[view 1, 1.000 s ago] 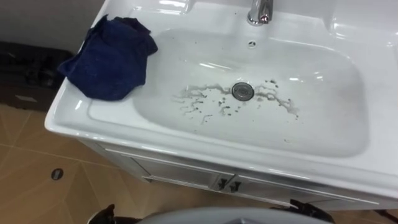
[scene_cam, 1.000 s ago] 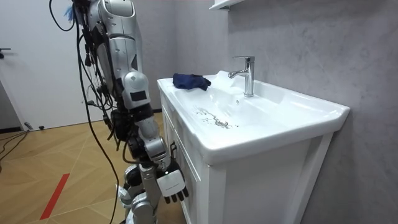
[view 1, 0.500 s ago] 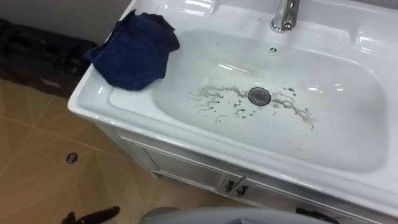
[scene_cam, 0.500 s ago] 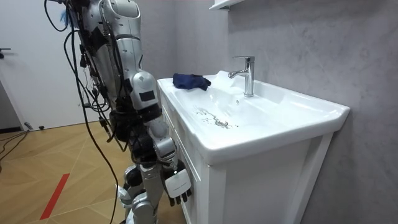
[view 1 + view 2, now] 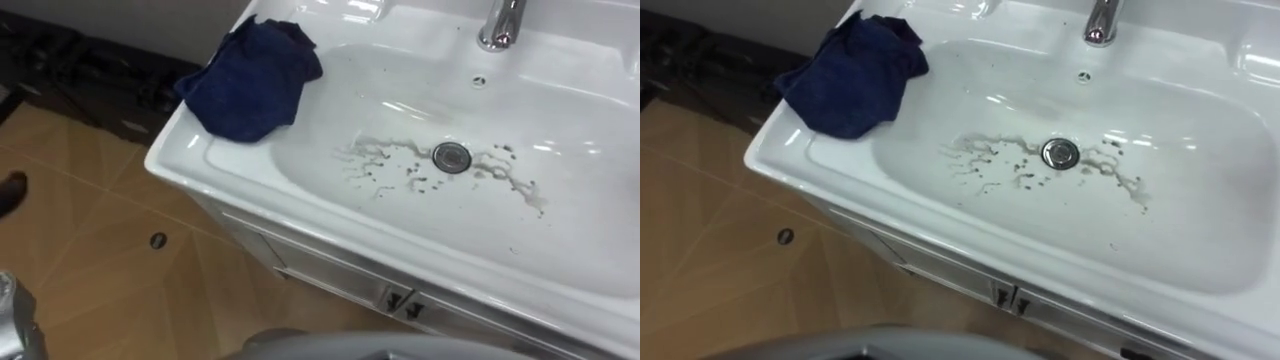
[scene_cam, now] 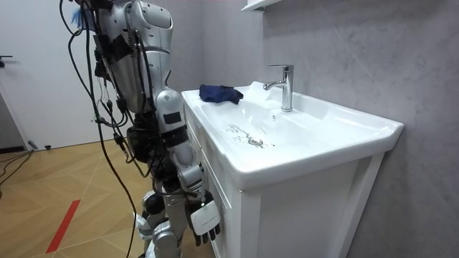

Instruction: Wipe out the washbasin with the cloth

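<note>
I see the blue cloth (image 5: 255,80) bunched on the far-left corner of the basin (image 5: 215,165) rim, one edge hanging into the bowl. Nothing is touching the cloth. Grey streaks (image 5: 385,160) spread on both sides of the drain (image 5: 452,156), and the faucet (image 5: 503,25) is at the back edge. In the room view the robot stands at the basin's front. Its right robot hand (image 6: 204,218) hangs low beside the vanity cabinet (image 6: 237,215), fingers slack and holding nothing.

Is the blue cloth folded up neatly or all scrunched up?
Scrunched up. The blue cloth lies in a rumpled heap on the basin's left rim, with bumpy creases and no straight folded edges.
</note>
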